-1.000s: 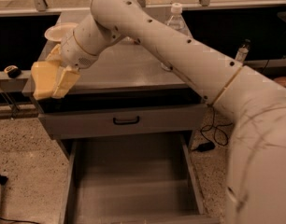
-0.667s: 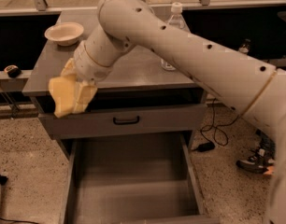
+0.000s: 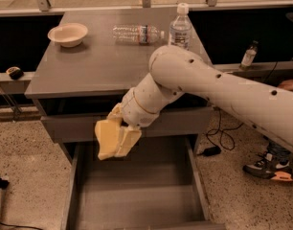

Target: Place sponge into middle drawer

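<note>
My gripper (image 3: 117, 139) hangs from the white arm in front of the grey cabinet, over the left part of the open middle drawer (image 3: 137, 198). It is shut on the yellow sponge (image 3: 105, 137), which it holds above the drawer's flat grey floor without touching it. A pale yellow finger (image 3: 130, 138) presses on the sponge's right side. The drawer is pulled out toward me and nothing shows on its floor.
A white bowl (image 3: 67, 34), a lying clear bottle (image 3: 137, 32) and an upright water bottle (image 3: 180, 27) are on the cabinet top (image 3: 89, 71). A closed drawer front (image 3: 70, 126) sits above the open drawer. A cable (image 3: 218, 138) and a person's shoe (image 3: 269, 169) are on the floor at right.
The arm has carried the sponge from the cabinet's left top edge down and to the right, in front of the cabinet and over the open drawer.
</note>
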Available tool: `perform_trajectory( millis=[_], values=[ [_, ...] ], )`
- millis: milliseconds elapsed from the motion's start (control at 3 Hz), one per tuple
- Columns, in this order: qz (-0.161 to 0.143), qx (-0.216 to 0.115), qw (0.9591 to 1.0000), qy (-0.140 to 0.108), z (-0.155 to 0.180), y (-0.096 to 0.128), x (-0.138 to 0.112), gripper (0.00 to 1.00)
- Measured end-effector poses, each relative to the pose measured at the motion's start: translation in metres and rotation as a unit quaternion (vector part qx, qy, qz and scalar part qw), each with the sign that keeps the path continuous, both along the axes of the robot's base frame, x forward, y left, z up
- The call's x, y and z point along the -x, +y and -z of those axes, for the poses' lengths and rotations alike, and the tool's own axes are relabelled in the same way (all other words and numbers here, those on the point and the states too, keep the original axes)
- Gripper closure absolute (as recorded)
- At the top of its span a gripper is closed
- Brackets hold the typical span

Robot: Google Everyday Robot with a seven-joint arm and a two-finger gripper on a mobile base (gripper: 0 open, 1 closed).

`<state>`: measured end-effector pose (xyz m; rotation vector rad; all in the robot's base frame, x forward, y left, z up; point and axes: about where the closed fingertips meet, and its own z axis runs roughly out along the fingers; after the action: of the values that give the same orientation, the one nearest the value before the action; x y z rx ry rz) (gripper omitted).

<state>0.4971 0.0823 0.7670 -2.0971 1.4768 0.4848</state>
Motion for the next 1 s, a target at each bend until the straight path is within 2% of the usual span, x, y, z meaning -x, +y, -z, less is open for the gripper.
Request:
perform_trajectory(
  millis=[333, 667, 1000],
  values=[
    [0.000, 0.000, 1.0000, 0.000, 0.000, 0.000, 0.000, 1.00],
    [0.027, -0.001, 0.9991, 0.033, 0.040, -0.020, -0.002, 1.00],
    [0.061, -0.006, 0.9977, 0.027, 0.086, -0.058, 0.008, 1.00]
  ],
)
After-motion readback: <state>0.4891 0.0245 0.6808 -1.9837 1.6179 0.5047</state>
